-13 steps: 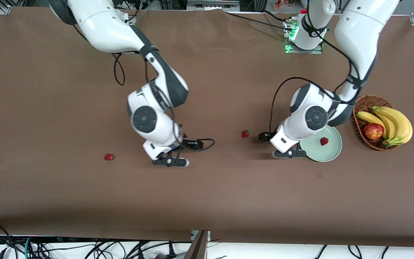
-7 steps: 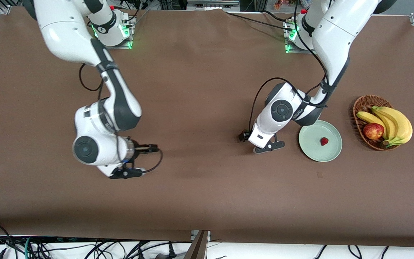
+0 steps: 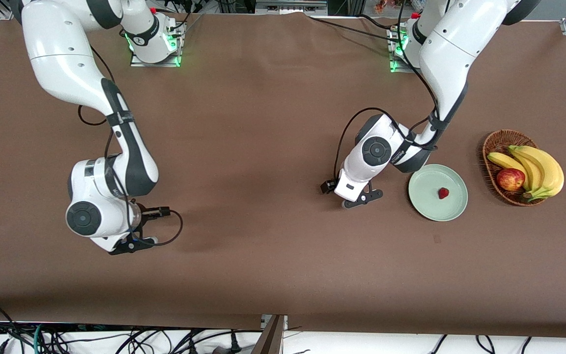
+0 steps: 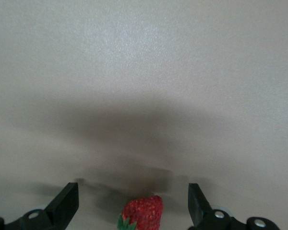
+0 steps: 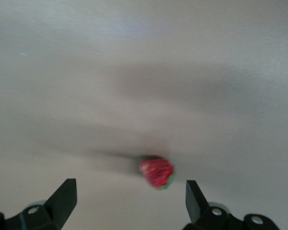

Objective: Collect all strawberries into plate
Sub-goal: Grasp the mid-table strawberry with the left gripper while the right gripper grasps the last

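Front view: the pale green plate [image 3: 438, 192] is seen on the brown table [image 3: 273, 137] toward the left arm's end, with one strawberry [image 3: 443, 193] lying in it near its middle. Just beside the plate, closer to that end of the table, a wicker basket [image 3: 495, 141] is loaded with bananas [image 3: 538, 167] and a red-yellow apple [image 3: 510, 179]. The left gripper [image 3: 361, 199] is hung low over the table just beside the plate, toward the right arm's end; the right gripper [image 3: 133, 244] is positioned low over the table well toward the right arm's end. Both other berries are hidden by the arms here. Left wrist view: the left gripper [image 4: 133, 203] is spread wide and empty, and a second strawberry [image 4: 143, 213] with a green leafy top is seen on the table between the fingers [image 4: 65, 203], touched by neither. Right wrist view: the right gripper [image 5: 129, 199] is likewise spread and empty, with a third strawberry [image 5: 156, 173], blurred, lying on the table just ahead of the gap between its fingers [image 5: 63, 199].
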You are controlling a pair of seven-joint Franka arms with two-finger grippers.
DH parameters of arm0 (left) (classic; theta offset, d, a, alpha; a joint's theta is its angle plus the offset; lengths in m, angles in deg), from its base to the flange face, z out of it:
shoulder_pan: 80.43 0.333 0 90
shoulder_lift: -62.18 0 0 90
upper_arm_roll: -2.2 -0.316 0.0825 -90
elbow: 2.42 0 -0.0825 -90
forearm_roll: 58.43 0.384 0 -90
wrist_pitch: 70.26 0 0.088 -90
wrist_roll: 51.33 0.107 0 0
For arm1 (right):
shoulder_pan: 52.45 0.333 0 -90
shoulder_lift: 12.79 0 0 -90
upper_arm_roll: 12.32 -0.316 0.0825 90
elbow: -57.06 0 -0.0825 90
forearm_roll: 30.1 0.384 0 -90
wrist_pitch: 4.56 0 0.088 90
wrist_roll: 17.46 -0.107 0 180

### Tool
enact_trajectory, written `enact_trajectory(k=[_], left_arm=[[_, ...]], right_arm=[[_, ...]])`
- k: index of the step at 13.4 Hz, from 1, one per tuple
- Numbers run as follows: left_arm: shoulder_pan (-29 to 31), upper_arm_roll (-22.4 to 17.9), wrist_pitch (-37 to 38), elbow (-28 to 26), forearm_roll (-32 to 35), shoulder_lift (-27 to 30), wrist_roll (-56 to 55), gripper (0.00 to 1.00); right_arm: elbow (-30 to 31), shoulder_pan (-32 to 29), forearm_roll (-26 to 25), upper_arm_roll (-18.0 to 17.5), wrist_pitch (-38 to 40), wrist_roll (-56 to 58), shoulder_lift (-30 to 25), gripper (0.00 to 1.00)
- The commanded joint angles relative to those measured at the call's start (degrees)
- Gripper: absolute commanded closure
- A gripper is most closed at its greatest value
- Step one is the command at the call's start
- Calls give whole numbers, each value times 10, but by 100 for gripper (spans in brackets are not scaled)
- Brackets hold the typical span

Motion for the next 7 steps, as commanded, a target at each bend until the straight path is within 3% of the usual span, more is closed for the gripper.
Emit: enact_trajectory(k=[1, 4, 7], left_arm=[[-11, -7, -2, 8, 14, -5, -21, 11], [-17, -6, 0, 6, 14, -3, -22, 32], [-21, -6, 3, 5, 14, -1, -37, 75]], right_arm=[[40, -7, -8, -8, -44, 16, -9, 0], [65, -18, -11, -8, -70, 17, -9, 0], [75, -18, -8, -8, -73, 17, -9, 2]])
